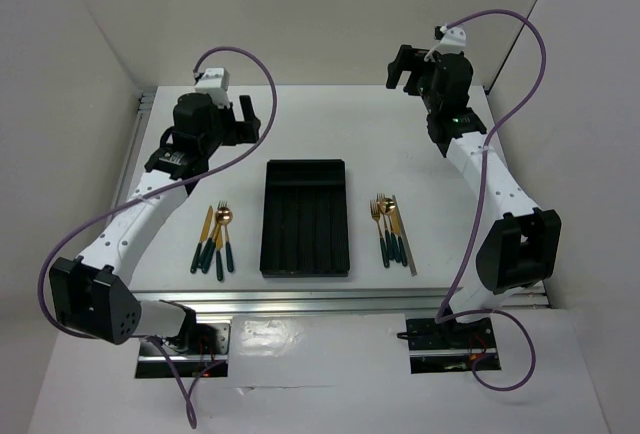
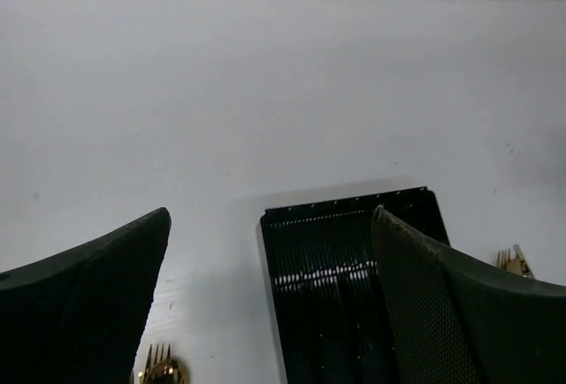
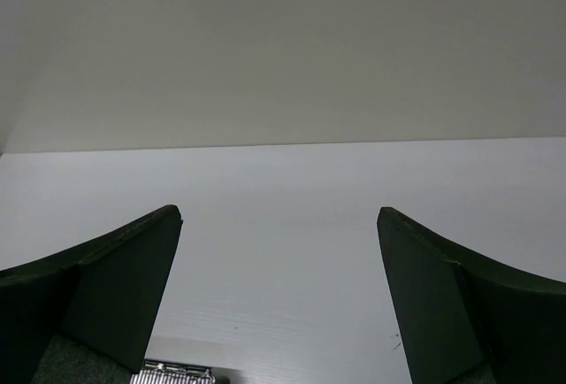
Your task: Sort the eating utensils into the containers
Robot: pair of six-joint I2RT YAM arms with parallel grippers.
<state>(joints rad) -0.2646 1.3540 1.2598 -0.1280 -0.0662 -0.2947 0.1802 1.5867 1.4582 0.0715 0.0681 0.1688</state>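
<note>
Tray (image 2: 325,256) partly hidden; possibly forks (image 2: 162,368) cropped.

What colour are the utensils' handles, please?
Dark green; the top external view shows the utensil handles best.

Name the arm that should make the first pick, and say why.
Left, probably. The left hand, open, hangs closer to the tray and the utensils beside it, and its wrist view shows both. The right hand, also open, sits farther back, its view mostly bare table.
</note>
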